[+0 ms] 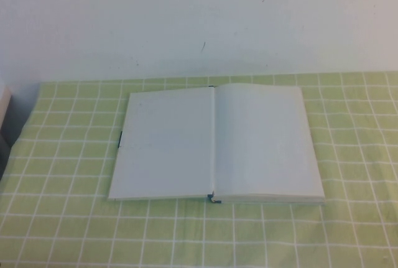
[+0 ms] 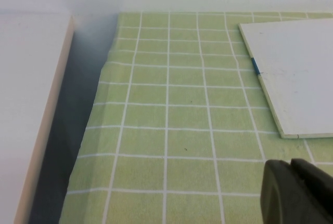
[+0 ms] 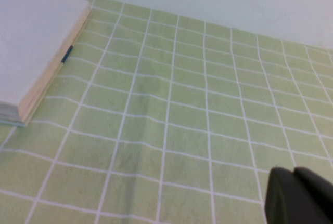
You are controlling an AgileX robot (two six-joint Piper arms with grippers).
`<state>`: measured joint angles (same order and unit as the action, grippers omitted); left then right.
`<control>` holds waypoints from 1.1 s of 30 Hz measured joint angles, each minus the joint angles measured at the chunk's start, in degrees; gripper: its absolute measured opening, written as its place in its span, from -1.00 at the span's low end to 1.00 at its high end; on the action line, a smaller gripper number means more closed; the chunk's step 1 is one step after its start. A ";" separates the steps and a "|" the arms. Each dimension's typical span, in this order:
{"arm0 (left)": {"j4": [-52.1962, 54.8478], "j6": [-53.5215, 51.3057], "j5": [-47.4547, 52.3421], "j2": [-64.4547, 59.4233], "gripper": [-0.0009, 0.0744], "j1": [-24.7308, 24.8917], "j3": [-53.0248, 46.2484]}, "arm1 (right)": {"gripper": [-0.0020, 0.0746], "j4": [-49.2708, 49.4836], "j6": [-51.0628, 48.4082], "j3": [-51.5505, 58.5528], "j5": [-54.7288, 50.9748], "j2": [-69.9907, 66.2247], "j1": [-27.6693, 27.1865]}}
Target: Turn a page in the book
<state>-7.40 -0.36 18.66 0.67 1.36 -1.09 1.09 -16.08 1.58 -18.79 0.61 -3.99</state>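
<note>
Both claws sit off to the sides of the table, out of the high view. Left claw (image 2: 299, 193) shows only as two dark, matte, rounded finger tips pressed together with a thin seam between them, holding nothing, above bare cloth to the left of the book. Right claw (image 3: 302, 195) looks the same, two blunt black tips closed against each other and empty, over the cloth to the right of the book. Lying open and flat at the middle of the table, the book (image 1: 267, 140) is a thick rectangular block of blank whitish sheets, with a sliver of teal spine at the near end of the central fold. Its turned page (image 1: 165, 143) lies flat on the left side, a stiff plain off-white rectangle, thin at the edge with a small teal mark on its left side. On the right the stacked leaves form a thick cream edge. Underneath is a soft, slightly creased tablecloth (image 1: 62, 218), pale green with a grid of white lines. Behind it stands a smooth white wall (image 1: 186, 19) with a few faint dark marks.
</note>
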 joint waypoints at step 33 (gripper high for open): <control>0.00 0.00 0.00 0.04 -0.99 0.00 0.00 | -0.95 -0.46 3.13 -0.21 -1.25 0.07 -0.22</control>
<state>-7.40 -0.36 18.66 0.71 1.36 -1.09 0.63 -12.95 1.38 -20.04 0.68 -4.22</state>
